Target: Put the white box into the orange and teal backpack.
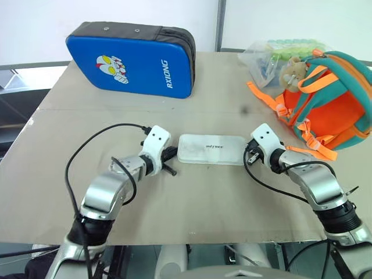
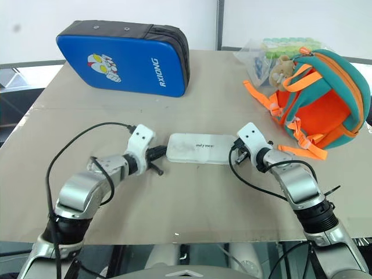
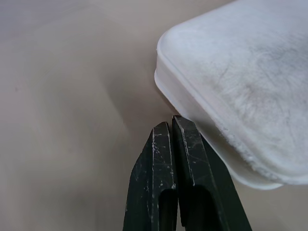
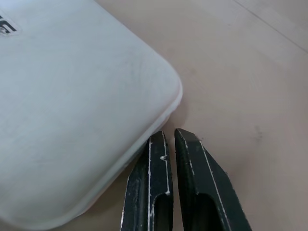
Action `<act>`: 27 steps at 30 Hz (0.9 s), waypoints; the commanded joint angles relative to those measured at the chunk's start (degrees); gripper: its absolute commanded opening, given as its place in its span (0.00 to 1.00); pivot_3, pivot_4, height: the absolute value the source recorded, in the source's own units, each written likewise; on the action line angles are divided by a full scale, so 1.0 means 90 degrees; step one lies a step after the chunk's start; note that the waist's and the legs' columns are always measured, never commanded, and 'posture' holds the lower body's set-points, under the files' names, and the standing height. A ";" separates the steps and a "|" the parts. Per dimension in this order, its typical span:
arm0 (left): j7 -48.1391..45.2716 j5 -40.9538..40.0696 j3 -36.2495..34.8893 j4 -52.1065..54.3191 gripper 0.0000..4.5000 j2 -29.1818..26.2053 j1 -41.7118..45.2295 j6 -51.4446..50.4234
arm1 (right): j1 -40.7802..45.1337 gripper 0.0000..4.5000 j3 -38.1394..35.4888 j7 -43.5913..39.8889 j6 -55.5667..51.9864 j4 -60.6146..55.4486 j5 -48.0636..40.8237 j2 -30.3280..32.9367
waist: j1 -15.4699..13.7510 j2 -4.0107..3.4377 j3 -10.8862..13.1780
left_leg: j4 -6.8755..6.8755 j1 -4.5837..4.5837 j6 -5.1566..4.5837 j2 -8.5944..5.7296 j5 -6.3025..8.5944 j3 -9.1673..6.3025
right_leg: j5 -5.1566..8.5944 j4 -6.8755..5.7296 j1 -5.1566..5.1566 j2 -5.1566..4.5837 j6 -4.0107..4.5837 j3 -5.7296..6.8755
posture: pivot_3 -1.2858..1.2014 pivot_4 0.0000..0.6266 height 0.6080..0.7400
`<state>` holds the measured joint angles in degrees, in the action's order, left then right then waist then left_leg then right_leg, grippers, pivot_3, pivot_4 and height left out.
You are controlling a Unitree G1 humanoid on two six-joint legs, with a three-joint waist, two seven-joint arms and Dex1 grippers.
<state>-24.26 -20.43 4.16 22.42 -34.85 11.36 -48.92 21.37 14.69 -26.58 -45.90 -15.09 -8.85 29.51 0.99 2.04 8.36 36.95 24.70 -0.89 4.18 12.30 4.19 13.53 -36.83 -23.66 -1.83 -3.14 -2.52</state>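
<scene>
We have the flat white plastic box (image 1: pixel 211 149) lying mid-table between our left gripper (image 3: pixel 172 126) and right gripper (image 4: pixel 168 137), both pinched closed on nothing, tips against its short ends, likely to squeeze-lift it toward the orange and teal backpack (image 1: pixel 331 104) far right.

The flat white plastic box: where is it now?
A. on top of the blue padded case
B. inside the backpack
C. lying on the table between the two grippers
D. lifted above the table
C: the flat white plastic box lies on the tan table, with the left gripper at one end and the right gripper at the other.
</scene>
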 commanded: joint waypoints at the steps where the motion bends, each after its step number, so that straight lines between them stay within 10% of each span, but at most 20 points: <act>1: -0.0245 -0.0319 -0.0277 0.0974 0.02 -0.0166 -0.0797 -0.0227 | -0.0207 0.03 0.0104 -0.0623 -0.0026 -0.0971 -0.0450 0.0083 | -0.0002 0.0000 0.0000 | -0.0004 -0.0004 0.0000 0.0000 0.0000 0.0002 | 0.0000 0.0000 0.0000 0.0000 0.0000 -0.0001 | 0.52 0.24 1.00; 4: -0.0325 -0.0923 -0.1008 0.1486 0.02 -0.0050 -0.1460 -0.0716 | -0.0412 0.03 0.0075 -0.0551 -0.0001 -0.1064 -0.0215 0.0224 | -0.0017 -0.0001 0.0000 | -0.0013 -0.0007 0.0000 0.0002 0.0000 -0.0001 | 0.0002 0.0000 -0.0001 -0.0001 0.0003 0.0003 | 0.52 0.24 1.00; 14: -0.2040 -0.3046 -0.3280 0.0232 0.99 -0.1585 -0.2079 -0.2779 | -0.0380 0.00 0.0073 -0.0720 0.0493 -0.0587 0.0180 0.0357 | 0.0022 0.0001 -0.0010 | 0.0000 -0.0038 0.0000 0.0004 0.0000 0.0010 | 0.0016 -0.0008 0.0005 -0.0005 0.0029 0.0000 | 0.52 0.24 1.00; 27: -0.0921 -0.3979 -0.2885 -0.0902 0.99 0.0512 -0.0152 -0.4760 | -0.0090 0.00 0.0665 -0.1050 0.0745 -0.0356 0.0341 -0.0093 | -0.0089 -0.0016 -0.0027 | 0.0016 -0.0013 0.0000 -0.0010 0.0000 0.0003 | 0.0013 -0.0005 0.0012 -0.0015 0.0022 0.0006 | 0.52 0.24 1.00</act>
<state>-34.00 -55.81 -24.92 15.39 -31.84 10.44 -88.94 19.66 19.80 -34.45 -39.95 -16.80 -4.81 29.11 0.18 1.90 8.12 37.12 24.58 -0.89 4.09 12.30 4.18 13.64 -36.88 -23.53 -1.96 -2.94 -2.44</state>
